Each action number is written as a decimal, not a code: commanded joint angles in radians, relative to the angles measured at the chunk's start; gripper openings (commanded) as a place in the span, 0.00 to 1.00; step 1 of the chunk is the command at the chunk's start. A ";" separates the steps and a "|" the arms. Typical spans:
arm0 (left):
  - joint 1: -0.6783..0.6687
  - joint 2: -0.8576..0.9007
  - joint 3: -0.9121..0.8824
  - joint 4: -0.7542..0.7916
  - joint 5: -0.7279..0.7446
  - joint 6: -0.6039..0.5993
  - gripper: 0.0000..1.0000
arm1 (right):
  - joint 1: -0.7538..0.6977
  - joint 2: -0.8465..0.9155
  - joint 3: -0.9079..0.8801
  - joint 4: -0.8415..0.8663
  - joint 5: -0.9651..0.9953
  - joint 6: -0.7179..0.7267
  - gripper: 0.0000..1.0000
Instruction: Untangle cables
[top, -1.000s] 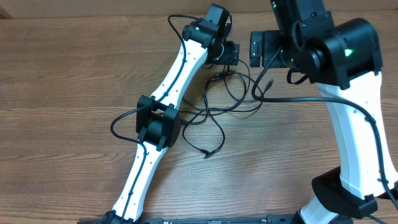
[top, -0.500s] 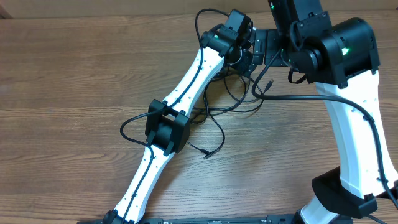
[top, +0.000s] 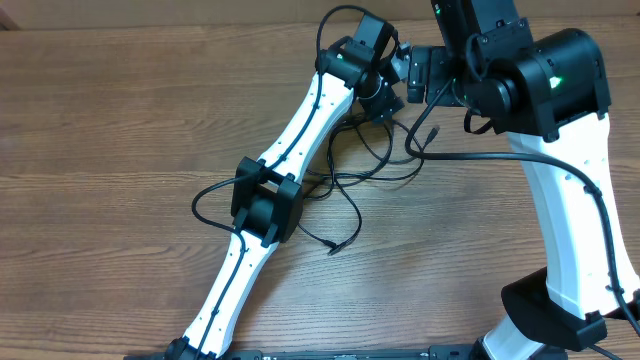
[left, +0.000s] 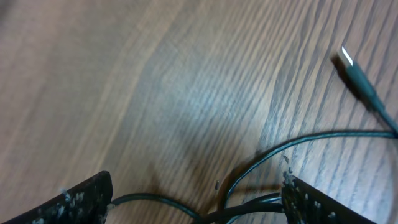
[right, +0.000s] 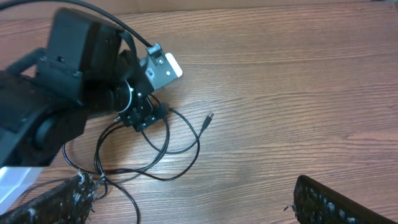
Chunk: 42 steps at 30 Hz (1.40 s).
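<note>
- Closest to the near edge of the table (top: 100, 120), my left arm (top: 300, 130) runs slantwise across the wood toward the far edge. My right arm (top: 565, 210) stands up near the right edge.
- Just right of my left arm's elbow (top: 265, 205), one loose strand of the cables (left: 311, 137) ends in the near plug tip (top: 333, 248). It lies flat on the wood around the table's middle.
- Beyond that, the cables sprawl in thin black loops that cross one another, between my two arms and more toward the far edge than the near one.
- At the right side of the tangle the far plug tip (top: 435, 132) points away from the loops. It lies just beside the thick cord (top: 500, 160) of my right arm.
- My left claw (left: 196, 186) hangs low over the far end of the tangle with its fingers spread apart. A couple of strands run across the gap between them, and the fingers are clamped on nothing. This wrist view is blurred.
- My right claw (right: 189, 183) sits just beside the left one, near the far edge. Its fingers are spread wide with only bare wood and cable loops below them, and they grip nothing.
</note>
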 joint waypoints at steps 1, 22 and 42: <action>-0.003 0.025 0.028 -0.014 -0.003 0.046 0.86 | -0.003 -0.018 0.001 0.002 0.018 0.003 1.00; -0.025 -0.095 0.041 -0.177 -0.052 0.190 0.90 | -0.003 -0.018 0.000 0.002 0.018 0.003 1.00; 0.013 -0.163 -0.074 -0.251 -0.100 0.379 0.87 | -0.003 -0.018 0.000 0.002 0.018 0.003 1.00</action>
